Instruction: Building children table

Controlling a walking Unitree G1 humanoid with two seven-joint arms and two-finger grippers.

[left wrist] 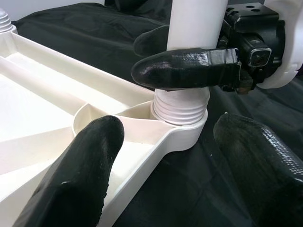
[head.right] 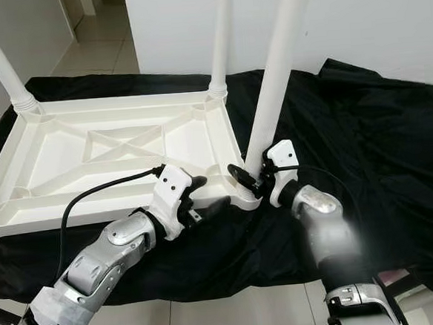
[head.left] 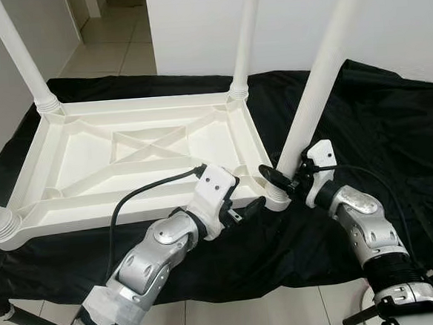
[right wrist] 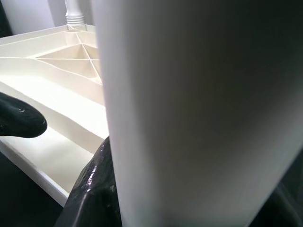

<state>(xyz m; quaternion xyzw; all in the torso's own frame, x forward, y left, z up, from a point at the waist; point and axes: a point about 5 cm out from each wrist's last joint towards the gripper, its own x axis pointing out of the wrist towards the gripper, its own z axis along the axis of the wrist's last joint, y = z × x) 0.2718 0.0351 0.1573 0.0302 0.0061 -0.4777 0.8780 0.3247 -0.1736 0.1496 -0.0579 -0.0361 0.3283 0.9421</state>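
A white table top [head.left: 137,149] lies upside down on a black cloth [head.left: 392,120] over a work table. Four white legs stand up in its corners, and all their tops are cut off. The left gripper [head.left: 243,207] has its fingers spread wide, one on each side of the near corner. The right gripper [head.left: 281,179] squeezes the near right leg [head.left: 318,81] just above its socket.

A white wall [head.left: 192,30] stood behind the work area, and a doorway at the far left opened onto pale floor tiles [head.left: 115,47]. A crumpled black cloth [head.left: 392,128] (glossy in places) covered the work table under bright, even light.
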